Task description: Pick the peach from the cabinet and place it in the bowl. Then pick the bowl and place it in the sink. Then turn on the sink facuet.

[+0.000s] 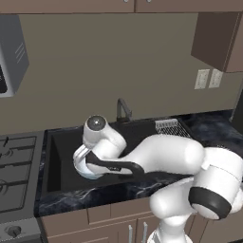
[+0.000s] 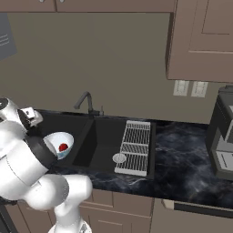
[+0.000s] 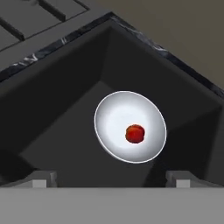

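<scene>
The white bowl (image 3: 130,127) lies in the black sink (image 3: 57,122), and the small orange-red peach (image 3: 134,134) rests inside it. My gripper (image 3: 111,179) hangs above the bowl, open, its two fingertips spread wide with nothing between them and clear of the rim. From the right base view the bowl (image 2: 61,142) with the peach (image 2: 63,147) sits at the left end of the sink (image 2: 104,136), just past my arm. In the left base view my arm covers most of the bowl (image 1: 87,170). The dark brown cabinet (image 2: 200,41) hangs on the wall at the upper right.
A dark faucet (image 2: 85,101) stands behind the basin, also seen as the faucet (image 1: 123,110). A grey wire rack (image 2: 134,145) lies across the sink's right part beside the silver drain (image 2: 119,158). A stove (image 1: 14,171) is left, an appliance (image 2: 223,141) right.
</scene>
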Controlling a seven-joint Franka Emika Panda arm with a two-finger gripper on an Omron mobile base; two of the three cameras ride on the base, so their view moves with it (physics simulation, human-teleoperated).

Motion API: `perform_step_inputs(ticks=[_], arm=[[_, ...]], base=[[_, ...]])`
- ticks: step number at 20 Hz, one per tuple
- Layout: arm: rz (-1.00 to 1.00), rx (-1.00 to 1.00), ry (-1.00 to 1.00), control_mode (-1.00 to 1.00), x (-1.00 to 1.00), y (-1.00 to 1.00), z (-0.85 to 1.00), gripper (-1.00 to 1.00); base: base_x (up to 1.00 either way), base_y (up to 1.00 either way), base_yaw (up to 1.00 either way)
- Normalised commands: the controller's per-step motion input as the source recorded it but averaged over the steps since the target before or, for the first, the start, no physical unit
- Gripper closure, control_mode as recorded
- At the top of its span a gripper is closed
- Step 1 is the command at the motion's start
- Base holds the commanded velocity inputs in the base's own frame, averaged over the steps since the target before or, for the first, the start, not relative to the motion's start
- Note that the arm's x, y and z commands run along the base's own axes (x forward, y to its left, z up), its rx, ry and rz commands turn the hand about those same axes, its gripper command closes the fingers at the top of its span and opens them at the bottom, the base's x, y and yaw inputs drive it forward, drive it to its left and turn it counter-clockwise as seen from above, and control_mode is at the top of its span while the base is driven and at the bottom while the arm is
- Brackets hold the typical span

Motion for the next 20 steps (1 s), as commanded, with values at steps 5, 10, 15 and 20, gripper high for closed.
perform_step_inputs(ticks=[5, 10, 15, 20], arm=[[-0.03, 0.18, 0.0, -1.0, -0.38, -0.22, 1.0, -1.0], [0.0, 0.17, -0.06, -1.0, -0.47, -0.48, 0.95, -1.0], [0.0, 0.13, -0.24, -1.0, -0.58, -0.77, 0.52, -1.0], [0.03, 0.17, -0.29, -1.0, -0.61, -0.97, 0.25, -1.0]], base=[[0.0, 0.0, 0.0], [0.0, 0.0, 0.0], [0.0, 0.0, 0.0], [0.0, 0.0, 0.0]])
